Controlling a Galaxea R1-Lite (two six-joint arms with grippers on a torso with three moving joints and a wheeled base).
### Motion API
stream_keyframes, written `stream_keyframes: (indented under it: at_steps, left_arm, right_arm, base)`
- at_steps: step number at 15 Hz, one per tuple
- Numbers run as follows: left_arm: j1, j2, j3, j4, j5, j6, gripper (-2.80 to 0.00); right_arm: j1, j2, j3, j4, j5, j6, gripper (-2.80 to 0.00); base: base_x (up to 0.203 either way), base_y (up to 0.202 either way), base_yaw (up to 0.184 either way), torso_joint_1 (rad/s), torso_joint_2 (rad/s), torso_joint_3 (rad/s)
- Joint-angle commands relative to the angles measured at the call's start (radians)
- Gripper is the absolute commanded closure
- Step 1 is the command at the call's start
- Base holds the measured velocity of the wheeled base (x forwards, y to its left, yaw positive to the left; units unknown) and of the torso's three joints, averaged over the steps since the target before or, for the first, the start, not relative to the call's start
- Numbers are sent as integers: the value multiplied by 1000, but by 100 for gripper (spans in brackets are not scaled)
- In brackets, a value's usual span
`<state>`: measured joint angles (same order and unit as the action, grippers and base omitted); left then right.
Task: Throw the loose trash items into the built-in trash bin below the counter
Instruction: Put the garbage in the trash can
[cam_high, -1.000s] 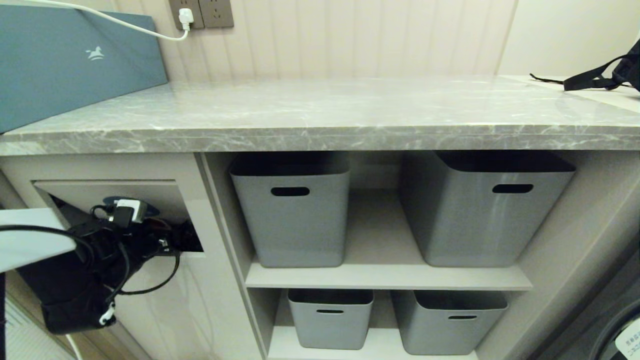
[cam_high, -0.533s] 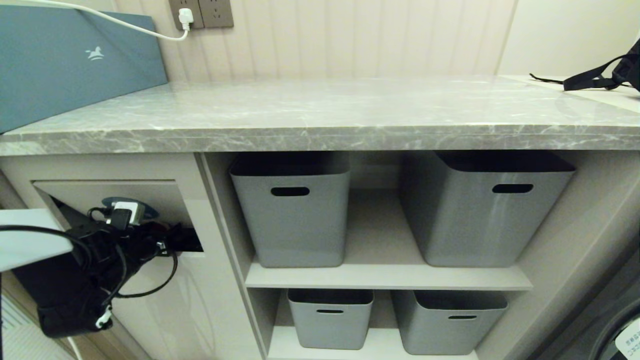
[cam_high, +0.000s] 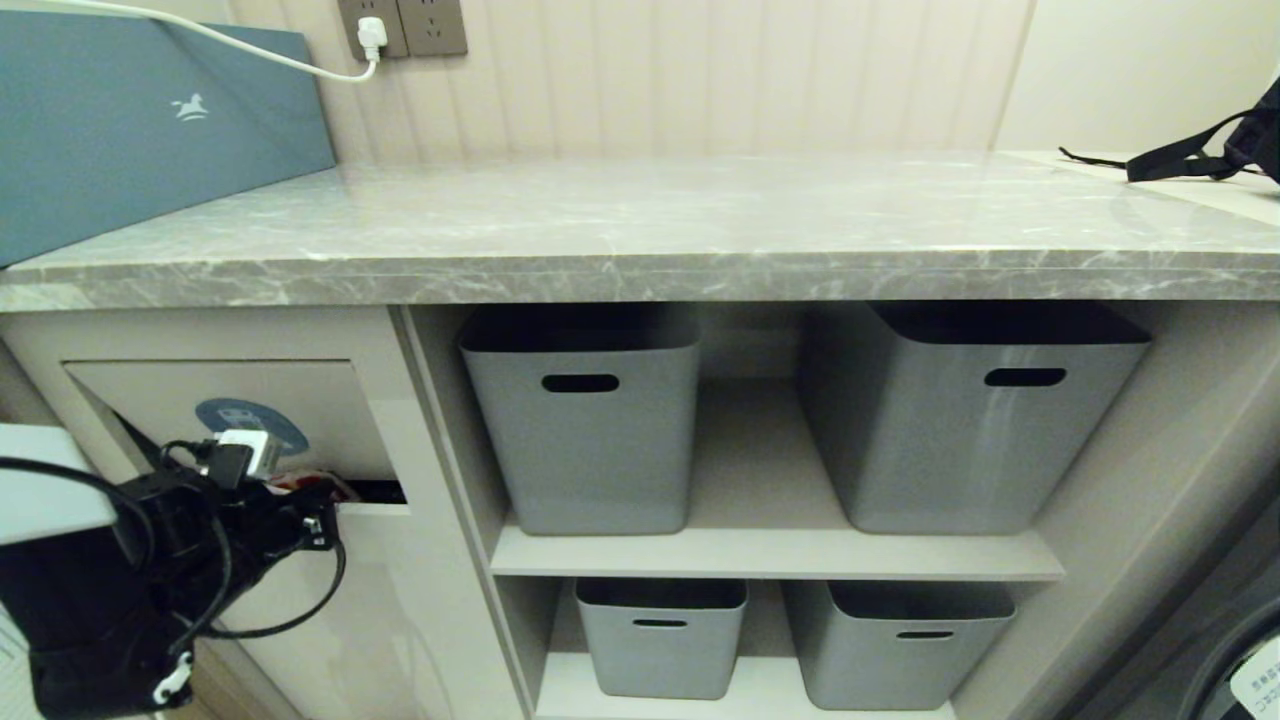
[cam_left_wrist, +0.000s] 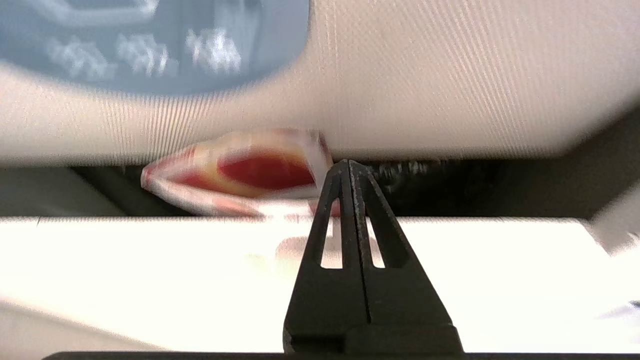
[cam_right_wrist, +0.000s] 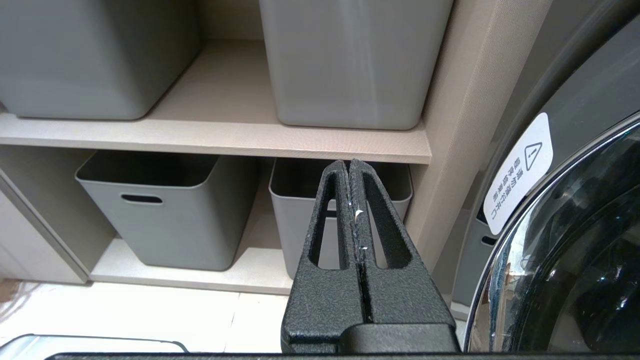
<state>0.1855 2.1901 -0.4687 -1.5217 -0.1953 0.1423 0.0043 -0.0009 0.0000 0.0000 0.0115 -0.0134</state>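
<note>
The built-in trash bin's beige flap with its round blue sticker hangs almost closed below the grey marble counter. A red-brown and white carton pokes out of the dark slot under the flap's lower edge. In the left wrist view this carton sits just beside the tip of my left gripper, below the flap. My left gripper is shut with nothing between its fingers, just in front of the slot. My right gripper is parked low on the right, shut and empty.
Grey tubs fill the open shelves to the right of the bin, with two smaller ones below. A teal box and a black strap lie on the counter. A washer door is beside the right gripper.
My left arm has pulled back down and to the left, out of the bin opening, and its fingers have closed. The flap has swung back nearly shut, uncovering the sticker, with the carton in the slot.
</note>
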Motion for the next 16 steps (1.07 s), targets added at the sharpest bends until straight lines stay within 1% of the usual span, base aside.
stream_keyframes:
  at_steps: [1,3,4,5,7,9,11,13,16]
  left_arm:
    - [3,-28,21,-8,2,-5,0]
    - [7,-47,26,-8,15,-21,0]
    - [17,-65,42,-8,40,-25,0]
    - [28,-81,61,-8,80,-29,0]
    - [59,-95,50,-8,123,-60,0]
    - [88,-73,31,-8,170,-69,0]
    - [96,-33,-32,-7,182,-76,0]
    - [92,27,-120,39,181,-85,0]
    - [65,112,-270,81,178,-91,0]
  right_arm:
    - [2,-1,0,-1,1,0,0]
    - [0,-1,0,-2,1,0,0]
    - [0,-1,0,-1,1,0,0]
    - [0,-1,0,-1,1,0,0]
    - [0,-1,0,0,1,0,0]
    - [0,-1,0,0,1,0,0]
    - [1,-1,0,0,1,0,0]
    - [0,-1,0,0,1,0,0]
    - [1,-1,0,-1,1,0,0]
  base:
    - [0,0,0,0,0,0]
    - [0,0,0,0,0,0]
    - [0,0,0,0,0,0]
    - [0,0,0,0,0,0]
    - [0,0,0,0,0,0]
    - [0,0,0,0,0,0]
    - [0,0,0,0,0,0]
    - [0,0,0,0,0,0]
    - [0,0,0,0,0,0]
